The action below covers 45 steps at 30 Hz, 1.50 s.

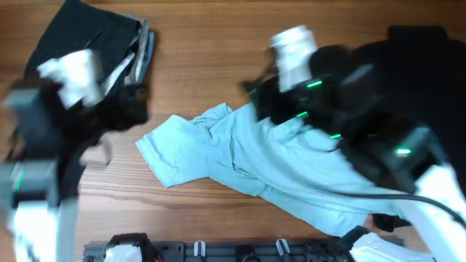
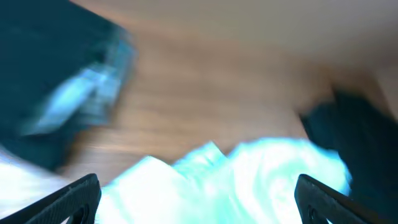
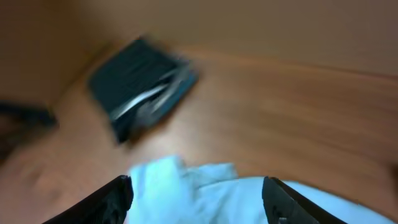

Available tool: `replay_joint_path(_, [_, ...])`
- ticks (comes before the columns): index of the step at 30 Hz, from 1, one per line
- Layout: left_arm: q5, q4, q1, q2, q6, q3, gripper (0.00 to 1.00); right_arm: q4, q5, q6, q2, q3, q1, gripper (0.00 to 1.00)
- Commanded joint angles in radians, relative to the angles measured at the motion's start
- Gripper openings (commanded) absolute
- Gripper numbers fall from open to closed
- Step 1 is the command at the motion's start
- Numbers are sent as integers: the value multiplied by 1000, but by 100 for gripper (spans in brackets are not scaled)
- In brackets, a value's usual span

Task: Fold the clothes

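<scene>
The light blue shirt (image 1: 255,164) is found crumpled and unfolded across the middle of the wooden table (image 1: 218,44). A stack of dark folded garments (image 1: 95,36) is noted at the far left, and a black garment (image 1: 422,51) at the far right. The left gripper (image 2: 198,186) is recorded with fingers spread wide and nothing held, near the shirt's left end. The right gripper (image 3: 196,190) is likewise spread and empty, over the shirt. Neither gripper touches the fabric, as both are well above it.

Soft matt cloth shirt (image 1: 277,164) on smooth wood-grain table (image 1: 211,65).
</scene>
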Motion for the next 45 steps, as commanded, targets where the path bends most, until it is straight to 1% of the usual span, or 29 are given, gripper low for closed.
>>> replay_joint_path(1, [58,47,-112,267,53,-13,100,-62,43,126,-32,5,-134,71])
replay_joint_path(4, [92,187,-172,444,57,-13,98,-122,43,131,-26,5,-206,72])
replay_joint_path(5, [92,227,-193,502,83,-13,96,-136,43,131,-20,5,-221,72])
replay_joint_path(8, [92,319,-254,654,152,-13,93,-153,43,134,-14,4,-230,72])
replay_joint_path(9, [91,348,-281,702,195,-13,91,-156,43,134,-12,4,-230,72])
replay_joint_path(12, [63,368,-343,780,330,-13,80,-162,43,133,-8,4,-230,72])
replay_joint_path(14, [-66,369,-369,813,343,-13,73,-166,43,133,-8,4,-230,73])
replay_joint_path(15, [-104,369,-376,827,343,-13,67,-166,43,133,-8,4,-230,73])
replay_joint_path(16, [-124,368,-378,841,343,-13,61,-166,43,133,-8,4,-230,73])
replay_joint_path(18, [-127,366,-379,871,343,-13,52,-167,43,133,-8,4,-230,73])
replay_joint_path(22, [-141,380,-379,929,343,-13,49,-174,43,130,-8,4,-230,73])
replay_joint_path(23, [-150,382,-379,942,343,-13,45,-178,43,130,-8,4,-230,73])
replay_joint_path(24, [-150,383,-379,958,343,-13,40,-184,43,129,-8,4,-230,73])
replay_joint_path(25, [-151,382,-379,966,342,-13,31,-188,43,130,-8,4,-230,73])
replay_joint_path(26, [-159,376,-379,967,336,-13,4,-190,43,126,-8,4,-230,73])
replay_joint_path(27, [-174,367,-379,963,324,-13,4,-190,43,125,-8,4,-230,73])
replay_joint_path(28, [-235,343,-378,948,277,-8,4,-191,44,125,-8,4,-230,73])
replay_joint_path(29, [-336,306,-373,929,197,8,4,-191,52,126,-8,4,-230,73])
replay_joint_path(30, [-480,247,-356,899,97,37,4,-191,69,126,-8,4,-230,73])
replay_joint_path(32, [-667,148,-310,843,-26,78,4,-191,81,126,-8,4,-230,74])
replay_joint_path(34, [-761,57,-232,774,-113,105,4,-191,93,126,-8,4,-230,74])
replay_joint_path(36, [-759,10,-146,715,-174,105,4,-192,116,126,-8,4,-230,74])
replay_joint_path(37, [-731,-13,-96,686,-198,105,4,-192,127,126,-8,4,-230,74])
replay_joint_path(39, [-635,-35,-27,660,-197,105,4,-192,149,127,-2,4,-230,75])
replay_joint_path(40, [-612,-45,-11,659,-197,105,4,-193,153,126,3,4,-230,76])
replay_joint_path(41, [-608,-61,2,659,-197,105,7,-195,153,126,14,4,-230,77])
replay_joint_path(42, [-608,-80,14,661,-197,105,15,-203,153,127,33,4,-231,77])
replay_joint_path(43, [-607,-84,16,660,-193,105,32,-211,152,127,49,4,-231,78])
replay_joint_path(45, [-566,-79,8,658,-119,105,34,-224,152,127,79,4,-231,78])
